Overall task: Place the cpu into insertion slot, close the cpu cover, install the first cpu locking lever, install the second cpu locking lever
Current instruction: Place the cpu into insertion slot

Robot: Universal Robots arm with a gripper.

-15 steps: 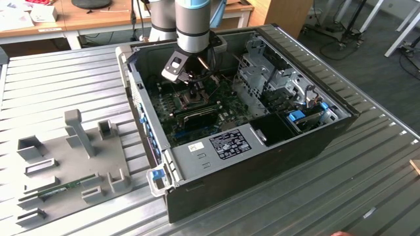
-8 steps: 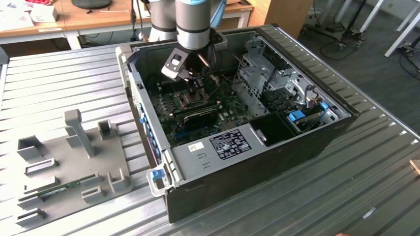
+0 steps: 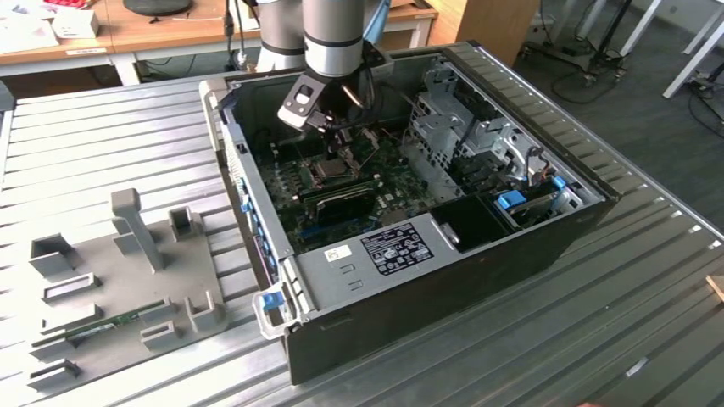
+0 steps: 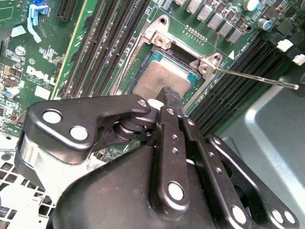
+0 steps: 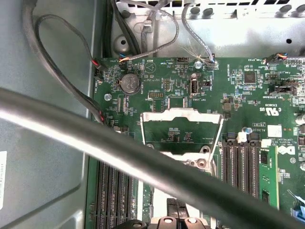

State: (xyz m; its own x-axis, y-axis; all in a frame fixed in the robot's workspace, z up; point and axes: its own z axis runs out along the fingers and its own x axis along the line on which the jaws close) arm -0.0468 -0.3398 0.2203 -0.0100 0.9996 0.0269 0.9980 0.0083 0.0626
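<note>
1. The robot arm reaches down into an open computer case [image 3: 453, 280] that lies on a ridged metal table [image 3: 114, 136].
2. The gripper [image 3: 336, 144] hangs just above the middle of the green motherboard [image 5: 157, 81].
3. In the second wrist view the gripper [image 4: 170, 95] has its two black fingers [image 4: 172, 143] pressed close together. Nothing is held between them.
4. The tip of the gripper is right over the near edge of the cpu [image 4: 164, 78]. The pictures do not show if it touches the chip.
5. The cpu is a flat grey square, and it lies flat inside the insertion slot [image 4: 155, 38].
6. The insertion slot has a shiny metal rim with screws at its corners.
7. In the first wrist view the cpu cover [image 5: 183, 113] is open and not down on the chip. It is tipped back on its hinge, and the green board shows through its cut-out middle.
8. A thin locking lever [image 4: 252, 78] sticks out from one corner of the slot. It is loose, and it reaches out over the long black memory slots [image 4: 238, 71].
9. More memory slots [image 4: 109, 43] run along the other side of the insertion slot.
10. A thick grey cable [image 5: 119, 143] crosses in front of the first wrist view.
11. On the table, to the exterior view's left of the case, lies a grey tray [image 3: 114, 280] with small holders on it.
</note>
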